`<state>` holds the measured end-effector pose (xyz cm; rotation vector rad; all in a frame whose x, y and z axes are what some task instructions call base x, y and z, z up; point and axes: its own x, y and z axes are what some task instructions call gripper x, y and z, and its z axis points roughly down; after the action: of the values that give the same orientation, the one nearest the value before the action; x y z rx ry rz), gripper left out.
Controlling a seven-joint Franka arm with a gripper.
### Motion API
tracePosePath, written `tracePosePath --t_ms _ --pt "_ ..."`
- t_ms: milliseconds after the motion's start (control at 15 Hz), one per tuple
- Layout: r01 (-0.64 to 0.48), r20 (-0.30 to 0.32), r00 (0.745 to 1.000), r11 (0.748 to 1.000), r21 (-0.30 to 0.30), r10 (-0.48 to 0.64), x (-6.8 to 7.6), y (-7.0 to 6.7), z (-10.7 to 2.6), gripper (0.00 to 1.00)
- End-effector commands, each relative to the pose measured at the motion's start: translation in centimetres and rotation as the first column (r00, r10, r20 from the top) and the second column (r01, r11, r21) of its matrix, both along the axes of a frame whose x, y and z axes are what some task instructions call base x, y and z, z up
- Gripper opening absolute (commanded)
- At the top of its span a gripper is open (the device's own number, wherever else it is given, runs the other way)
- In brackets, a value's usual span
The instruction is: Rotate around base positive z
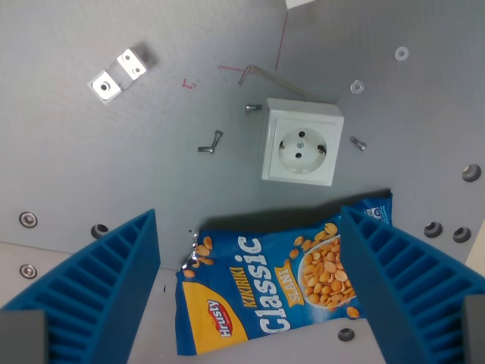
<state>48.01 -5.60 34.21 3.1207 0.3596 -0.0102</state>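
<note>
In the wrist view my gripper [254, 280] is open, with one blue ribbed finger [98, 292] at the lower left and the other at the lower right [413, 280]. Between and below them lies a blue snack bag [265, 292] printed "Classic", flat on the grey table. The right finger overlaps the bag's right edge in the picture. Nothing is held. A white wall socket [301, 142] lies just beyond the bag.
An Allen key [269, 74] lies above the socket. Loose screws [211, 142] [358, 142] [253, 108] lie around it. A small metal bracket [117, 74] sits at the upper left. Two washers [357, 87] are at the upper right. Bolt holes dot the table.
</note>
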Motion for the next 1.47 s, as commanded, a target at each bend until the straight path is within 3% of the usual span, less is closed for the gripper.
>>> tracePosePath --t_ms 67,733,1467 --pt "-0.013 0.005 1.000 1.000 0.000 0.013 -0.02 0.00 0.22 1.00" --pt "-0.146 0.005 0.989 0.989 -0.001 0.146 -0.02 0.00 0.22 1.00" --pt "-0.289 0.004 0.957 0.957 -0.002 0.289 -0.02 0.00 0.22 1.00"
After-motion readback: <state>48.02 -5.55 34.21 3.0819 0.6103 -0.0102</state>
